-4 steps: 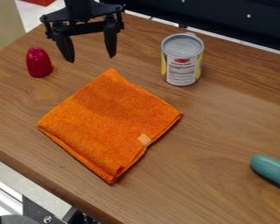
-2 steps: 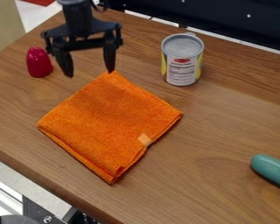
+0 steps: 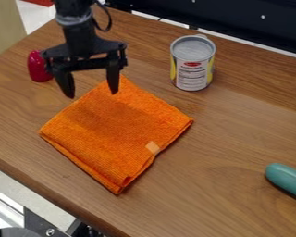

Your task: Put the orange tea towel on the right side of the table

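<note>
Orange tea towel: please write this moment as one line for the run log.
orange tea towel: folded, on table, not gripped | hand: open, near towel's upper corner | placing on right side: not yet done

The black gripper (image 3: 92,95) hangs with its 2 fingers (image 3: 112,79) spread apart, pointing down. Below them in the view, the folded orange tea towel (image 3: 116,129) lies flat on the wooden table (image 3: 237,125), 1 corner behind the right-hand fingertip; whether they touch, I cannot tell. Left of the fingers stands a red, round-topped object (image 3: 35,68), partly hidden. Right of them is 1 upright can (image 3: 192,65). Well apart from them, lower right, lies a teal object (image 3: 289,179), cut off by the view's edge.
</note>
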Robot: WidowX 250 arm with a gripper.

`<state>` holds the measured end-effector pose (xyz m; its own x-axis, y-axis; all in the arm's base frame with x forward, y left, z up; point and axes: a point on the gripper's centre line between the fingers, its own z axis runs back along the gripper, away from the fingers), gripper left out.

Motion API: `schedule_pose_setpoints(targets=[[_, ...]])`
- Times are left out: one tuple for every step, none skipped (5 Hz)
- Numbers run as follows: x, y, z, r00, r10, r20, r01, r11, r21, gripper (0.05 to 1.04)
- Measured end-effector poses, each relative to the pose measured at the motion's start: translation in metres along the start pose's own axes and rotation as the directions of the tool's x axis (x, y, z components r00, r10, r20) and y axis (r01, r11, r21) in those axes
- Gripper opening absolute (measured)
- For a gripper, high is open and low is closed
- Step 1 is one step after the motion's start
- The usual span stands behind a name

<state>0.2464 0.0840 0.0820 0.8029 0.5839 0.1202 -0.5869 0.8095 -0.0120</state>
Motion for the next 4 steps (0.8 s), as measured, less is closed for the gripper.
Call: schedule_pose_setpoints(targets=[[-0.003, -0.007, -0.003, 1.0, -0.022, 0.015, 0.022, 1.0, 0.001, 0.68], [-0.006, -0.012, -0.006, 0.998, -0.047, 0.029, 0.046, 0.999, 0.01, 0.389], [-0.009, -0.016, -0.008, 0.989, -0.139, 0.051, 0.136, 0.989, 0.055, 0.169], [-0.017, -0.019, -0.017, 0.991, -0.125, 0.044, 0.125, 0.992, 0.01, 0.057]])
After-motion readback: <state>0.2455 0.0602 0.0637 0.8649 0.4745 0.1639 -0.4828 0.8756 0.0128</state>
